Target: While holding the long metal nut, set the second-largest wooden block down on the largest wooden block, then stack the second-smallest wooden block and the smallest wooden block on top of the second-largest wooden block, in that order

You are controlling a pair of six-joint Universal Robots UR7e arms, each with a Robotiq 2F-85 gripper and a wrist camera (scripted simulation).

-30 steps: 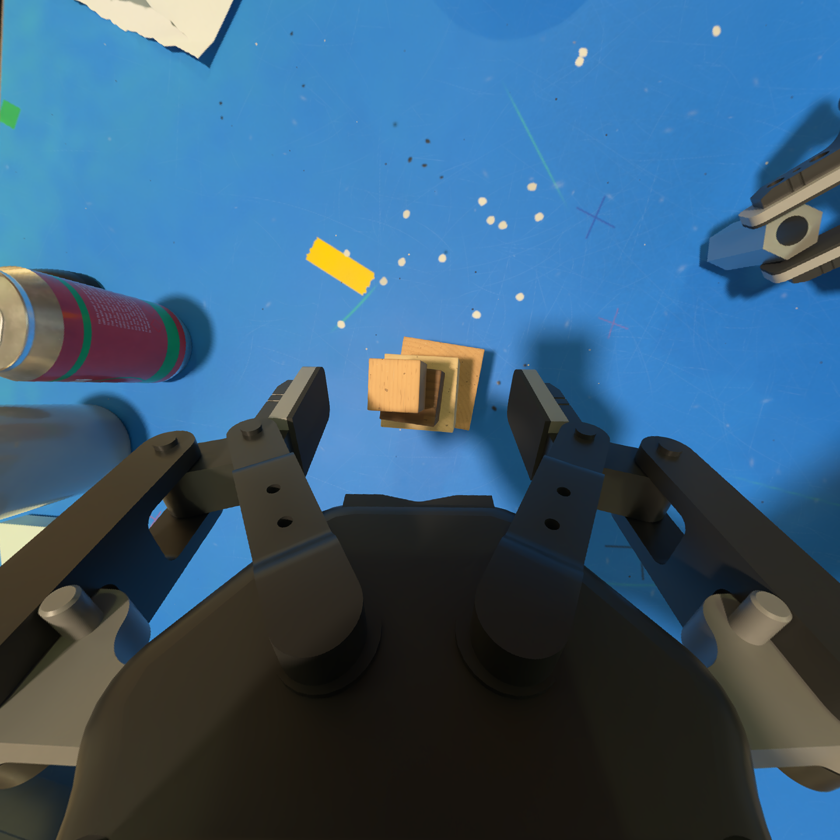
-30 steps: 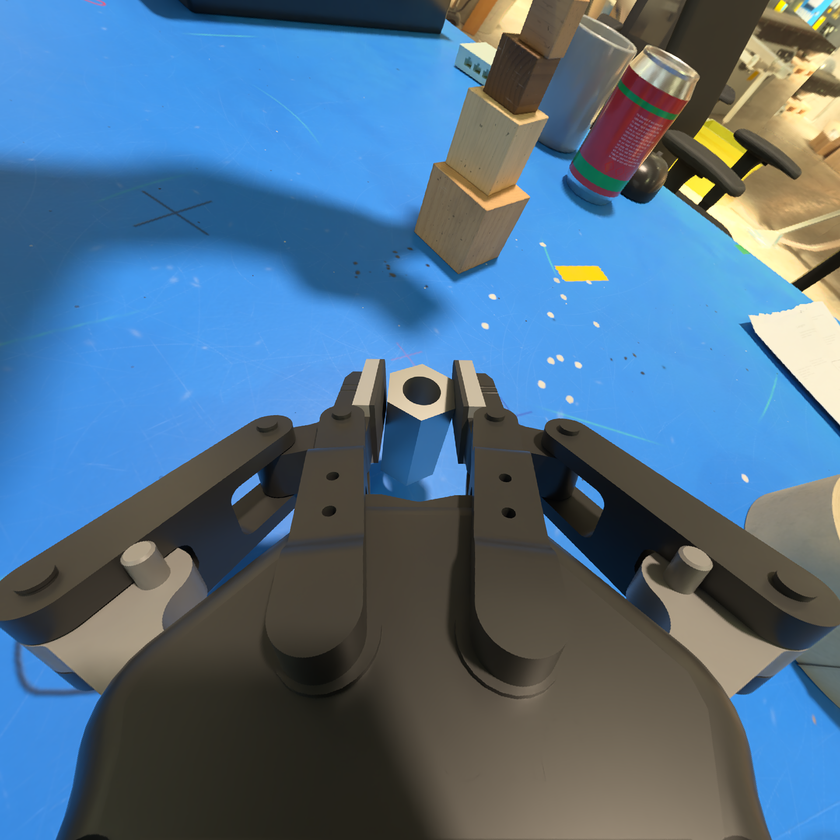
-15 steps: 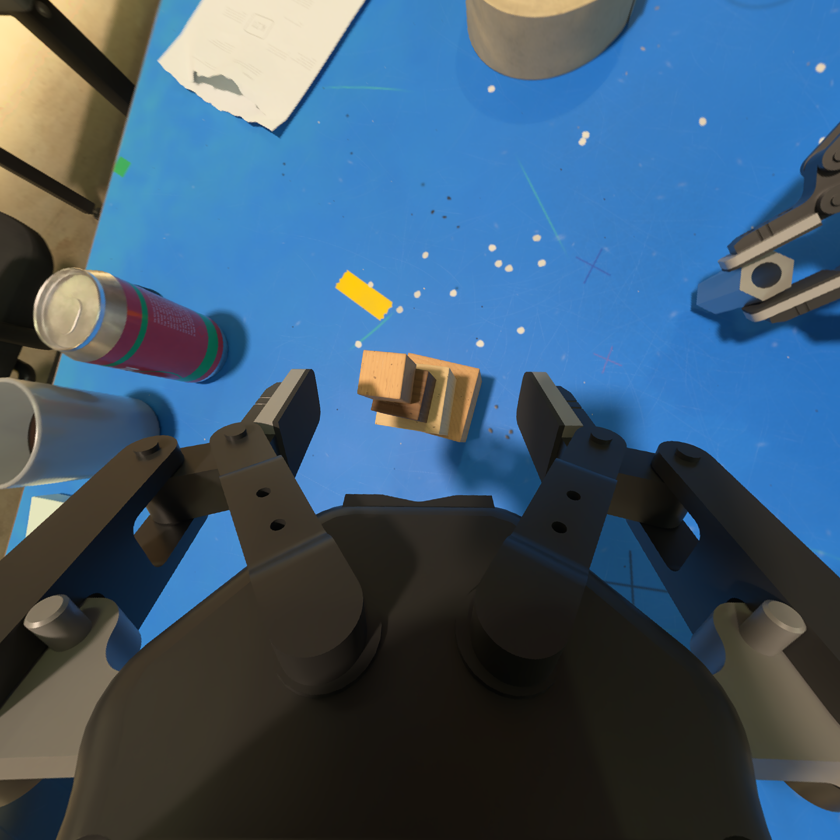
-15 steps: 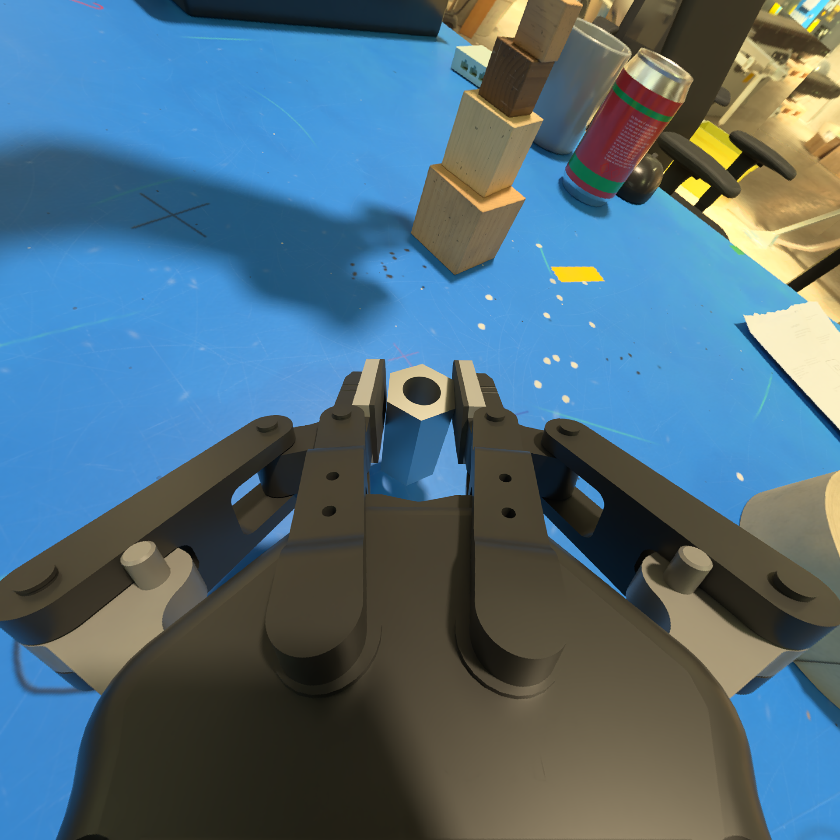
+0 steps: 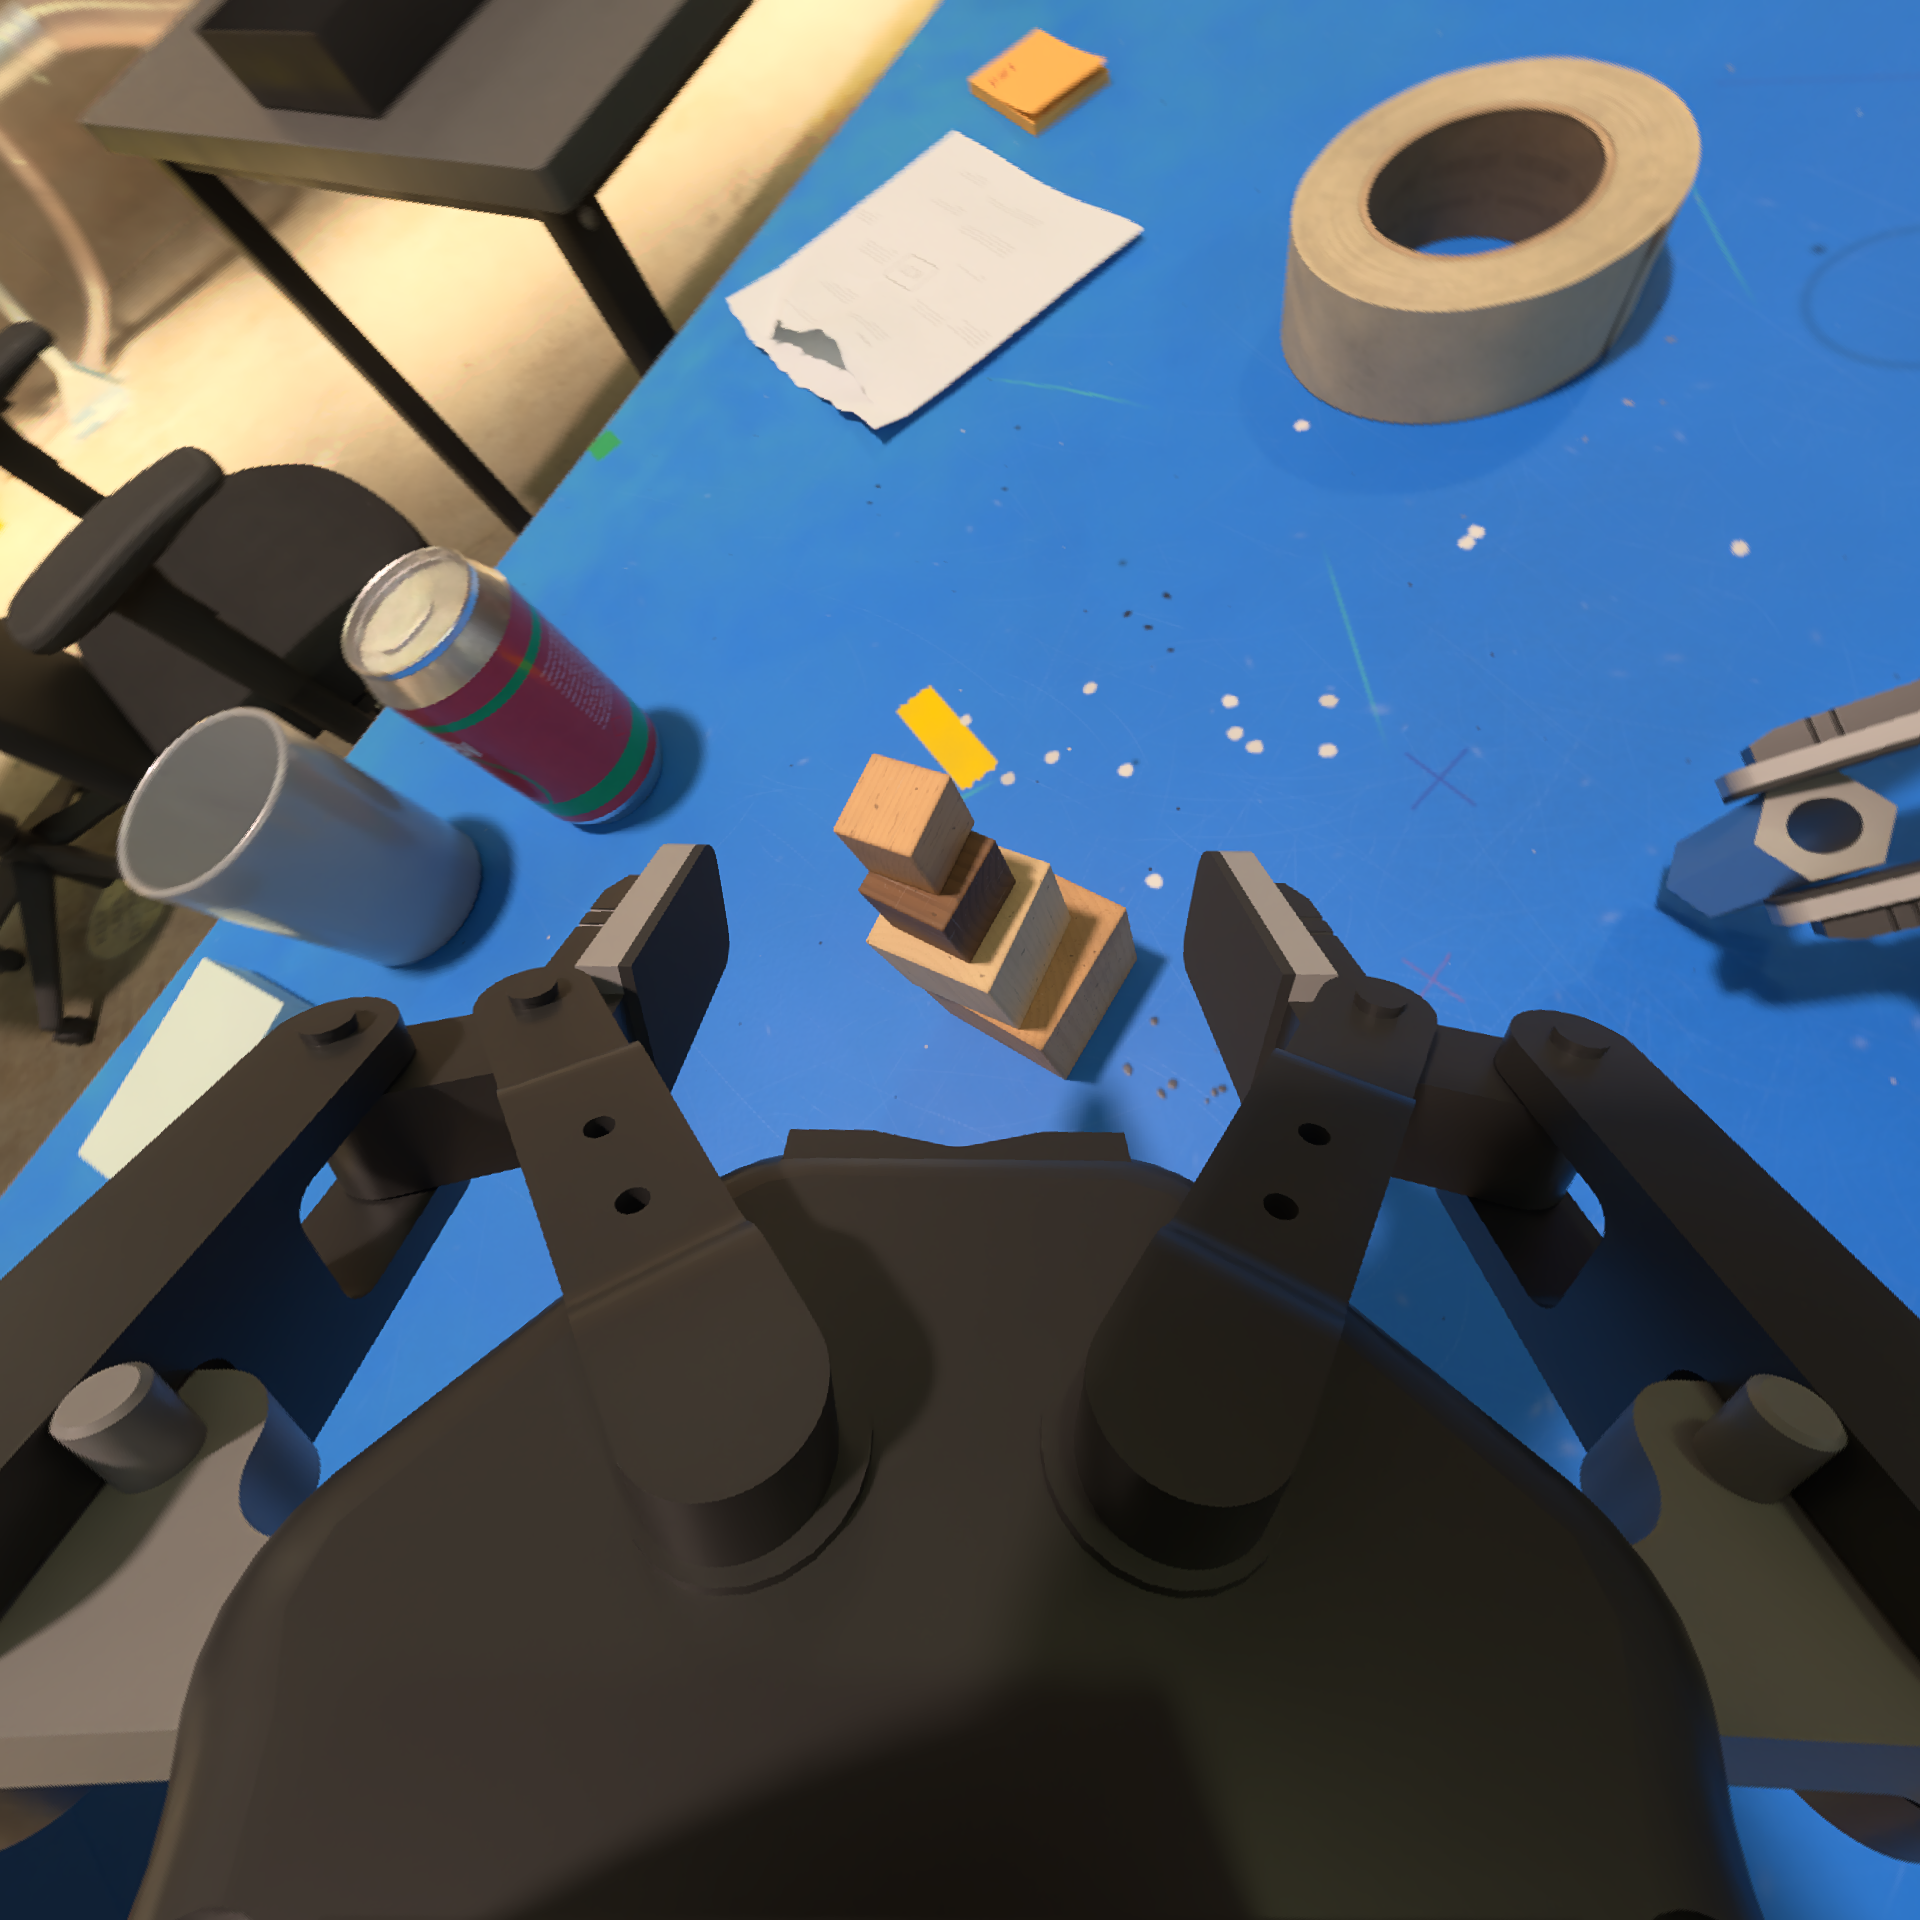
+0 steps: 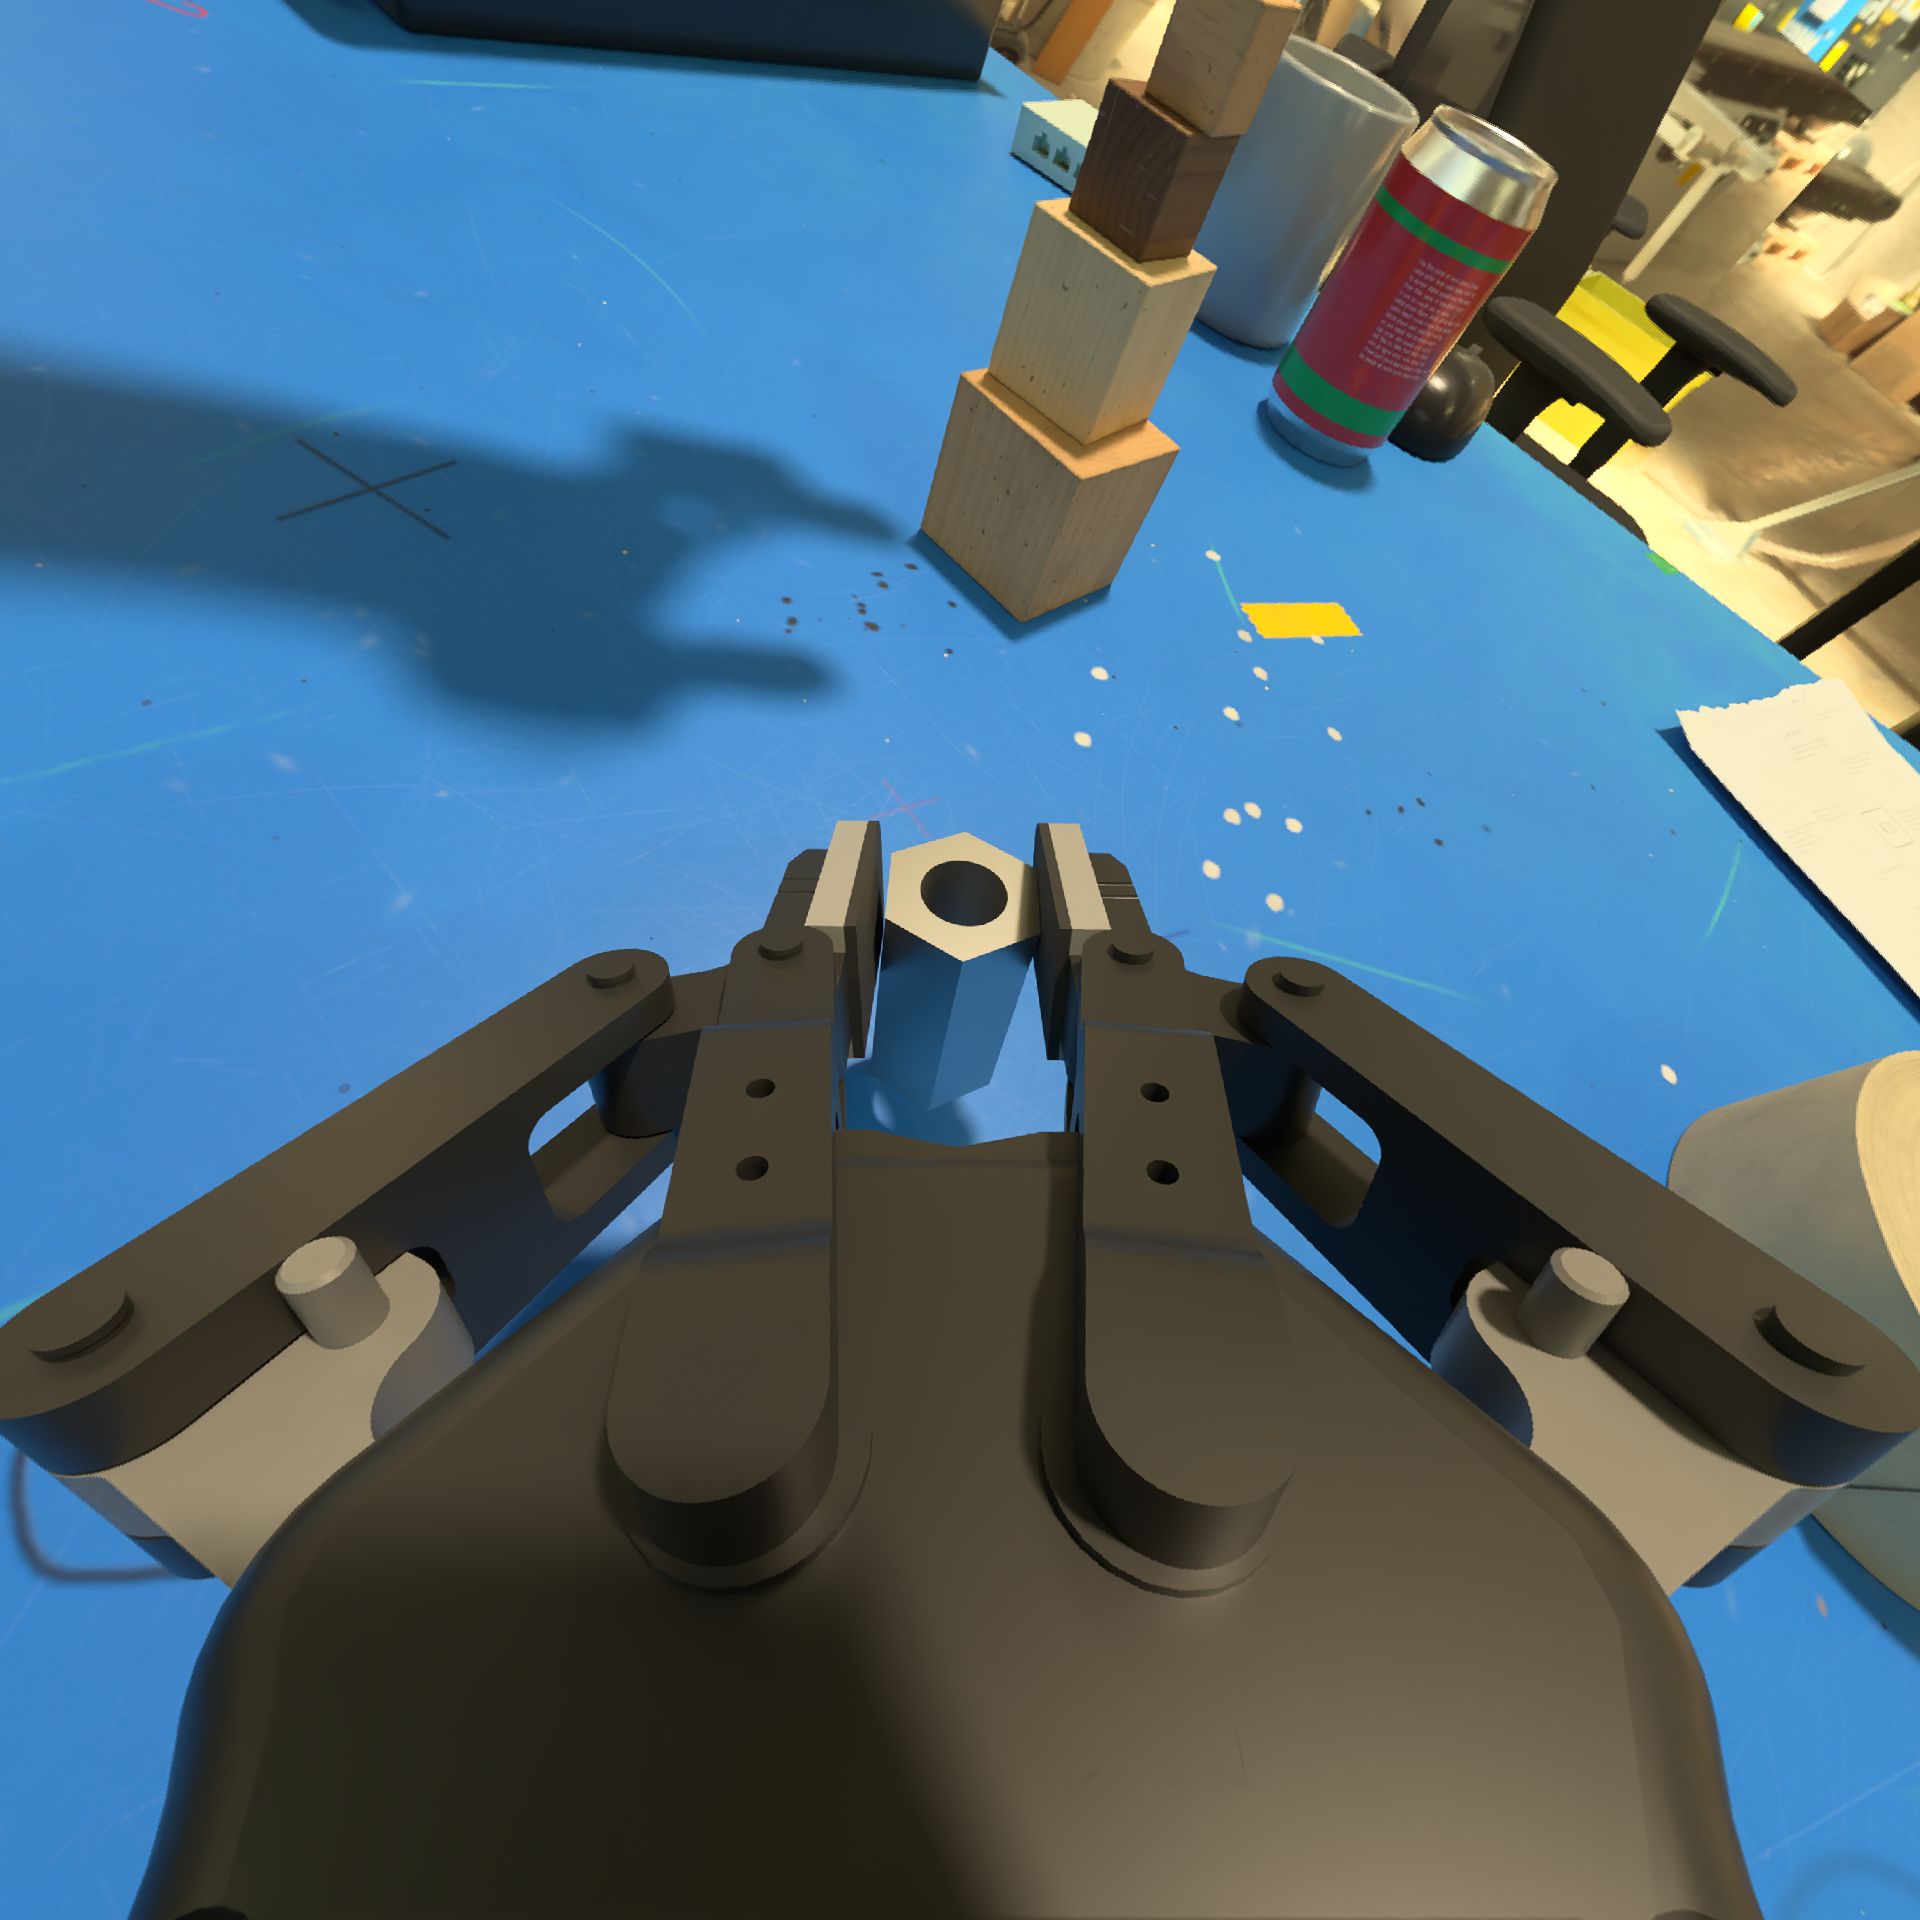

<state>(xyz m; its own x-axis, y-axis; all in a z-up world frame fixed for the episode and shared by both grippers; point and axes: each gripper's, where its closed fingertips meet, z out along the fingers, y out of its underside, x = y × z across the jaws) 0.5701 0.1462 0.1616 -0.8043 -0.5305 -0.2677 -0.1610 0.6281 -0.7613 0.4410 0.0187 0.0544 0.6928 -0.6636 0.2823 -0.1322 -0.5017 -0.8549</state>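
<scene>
Four wooden blocks stand stacked on the blue table. The largest block point(image 6: 1039, 509) is at the bottom, then the pale second-largest block point(image 6: 1096, 322), the dark second-smallest block point(image 6: 1148, 171) and the light smallest block point(image 6: 1221, 57) on top. In the left wrist view the stack shows from above, with the smallest block point(image 5: 902, 821) topmost and the largest block point(image 5: 1086, 987) lowest. My left gripper point(image 5: 956, 920) is open and empty, high above the stack. My right gripper point(image 6: 958, 894) is shut on the long metal nut point(image 6: 961, 899), which also shows in the left wrist view point(image 5: 1823, 826).
A red can point(image 5: 499, 691) and a white cup point(image 5: 281, 836) stand left of the stack near the table edge point(image 5: 582, 468). A tape roll point(image 5: 1475, 239), a paper sheet point(image 5: 925, 275), an orange note pad point(image 5: 1037, 78) and a yellow tape strip point(image 5: 945, 738) lie farther off.
My left gripper has drawn back from the stack and tilted, staying open; more of the table shows. The stack and my right gripper with the nut have not moved.
</scene>
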